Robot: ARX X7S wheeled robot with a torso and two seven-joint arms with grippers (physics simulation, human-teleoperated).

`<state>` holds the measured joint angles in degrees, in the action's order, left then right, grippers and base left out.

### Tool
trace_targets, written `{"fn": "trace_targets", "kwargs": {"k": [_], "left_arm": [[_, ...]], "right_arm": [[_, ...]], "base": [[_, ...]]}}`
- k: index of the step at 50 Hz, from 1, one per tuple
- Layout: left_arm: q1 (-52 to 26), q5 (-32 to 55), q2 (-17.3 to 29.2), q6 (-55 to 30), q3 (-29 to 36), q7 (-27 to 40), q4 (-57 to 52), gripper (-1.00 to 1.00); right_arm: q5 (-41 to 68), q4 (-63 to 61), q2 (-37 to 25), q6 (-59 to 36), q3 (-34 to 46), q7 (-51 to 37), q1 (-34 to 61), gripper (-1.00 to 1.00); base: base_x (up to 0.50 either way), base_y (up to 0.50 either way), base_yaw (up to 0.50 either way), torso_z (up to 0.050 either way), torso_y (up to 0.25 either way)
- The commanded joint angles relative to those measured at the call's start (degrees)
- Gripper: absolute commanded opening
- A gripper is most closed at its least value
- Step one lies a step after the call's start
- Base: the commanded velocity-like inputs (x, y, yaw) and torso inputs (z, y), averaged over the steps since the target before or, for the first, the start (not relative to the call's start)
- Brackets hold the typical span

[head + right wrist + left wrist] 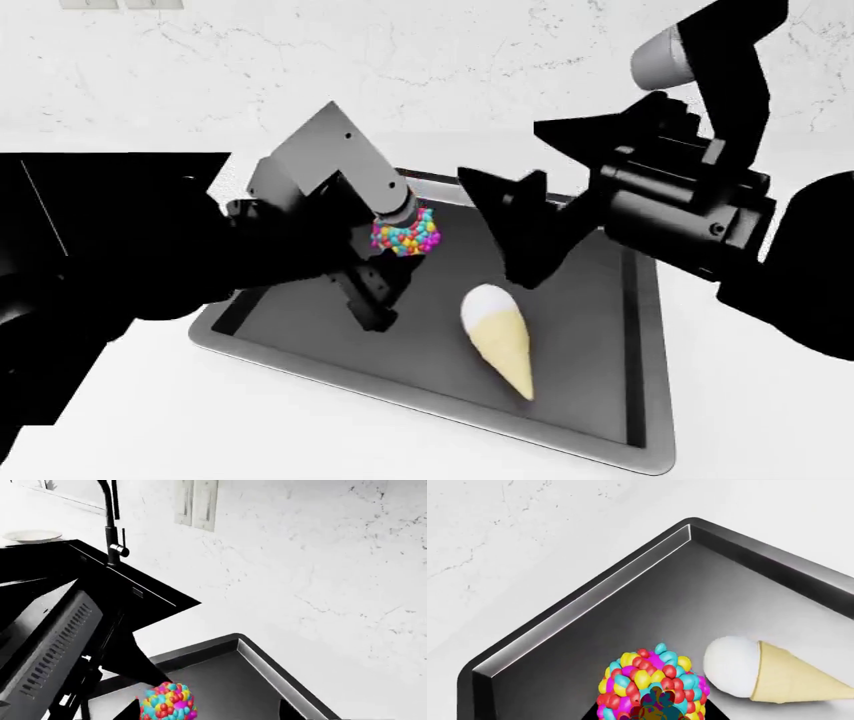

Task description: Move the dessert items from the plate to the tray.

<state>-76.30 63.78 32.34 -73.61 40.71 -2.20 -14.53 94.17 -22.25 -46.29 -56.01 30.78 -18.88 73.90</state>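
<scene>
Desserts at the dark grey tray (638, 380)

The pale cone (501, 335) lies on its side mid-tray; the candy-beaded ball (407, 234) sits above the tray's far left part.

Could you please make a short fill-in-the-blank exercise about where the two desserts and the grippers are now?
1. The cone lies on its ____ on the tray.
2. The candy ball is held by the ____ gripper.
3. The right gripper holds ____.
4. The cone's rounded top is coloured ____.

Missing words: side; left; nothing; white
</scene>
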Motion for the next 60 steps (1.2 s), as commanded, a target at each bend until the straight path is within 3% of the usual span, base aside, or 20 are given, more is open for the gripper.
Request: {"fn": "trace_targets", "kwargs": {"k": [1, 12, 13, 21, 33, 38, 40, 43, 54, 60], "left_arm": [[3.8, -3.3, -2.1, 3.7, 5.2, -3.5, 3.9, -1.00], [4.2, -7.2, -3.0, 7.0, 8.0, -6.2, 8.6, -1.00], [4.1, -7.0, -2.8, 6.9, 7.8, -6.1, 8.4, 1.00], [1.1, -4.4, -1.2, 6.0, 3.0, -3.1, 5.9, 1.00], [-6.9, 6.3, 3.0, 2.3, -11.6, 6.5, -1.5, 1.00], [-4.4, 11.6, 4.5, 3.2, -17.1, 13.2, -7.5, 1.00], [0.3, 18.2, 7.6, 5.2, -23.5, 21.4, -14.0, 1.00], [3.4, 21.1, 9.4, 7.5, -27.2, 25.3, -18.1, 1.00], [4.9, 16.1, 10.0, 11.3, -29.1, 23.1, -20.7, 1.00], [4.4, 14.9, 11.1, 14.4, -33.1, 26.9, -26.7, 1.00]], "right_arm": [[-1.3, -4.0, 0.6, 7.8, -6.6, 4.3, 0.4, 1.00], [-0.1, -6.9, -0.4, 10.3, -9.3, 7.8, -1.4, 1.00], [-0.3, -6.9, -0.3, 10.4, -9.2, 8.0, -1.5, 1.00], [-0.5, -6.9, 0.2, 10.3, -8.9, 9.2, -1.3, 1.00], [-2.8, -8.4, -0.1, 11.9, -9.5, 8.6, -3.5, 1.00], [-16.5, -13.1, -0.7, 14.7, -8.6, 3.0, -10.2, 1.00], [-18.3, -15.7, -2.2, 22.5, -14.4, 2.8, -17.9, 1.00], [-20.0, -17.3, -2.2, 26.6, -16.9, 3.3, -22.7, 1.00], [-22.7, -16.5, 0.8, 29.0, -16.4, 5.3, -23.2, 1.00], [-26.2, -24.2, -1.1, 29.7, -18.1, 2.0, -22.3, 1.00]], "base": [[0.00, 0.00, 0.00, 0.000, 0.000], [0.00, 0.00, 0.00, 0.000, 0.000], [0.00, 0.00, 0.00, 0.000, 0.000], [0.00, 0.00, 0.00, 0.000, 0.000], [0.00, 0.00, 0.00, 0.000, 0.001], [0.00, 0.00, 0.00, 0.000, 0.000], [0.00, 0.00, 0.00, 0.000, 0.000], [0.00, 0.00, 0.00, 0.000, 0.000], [0.00, 0.00, 0.00, 0.000, 0.000], [0.00, 0.00, 0.00, 0.000, 0.000]]}}
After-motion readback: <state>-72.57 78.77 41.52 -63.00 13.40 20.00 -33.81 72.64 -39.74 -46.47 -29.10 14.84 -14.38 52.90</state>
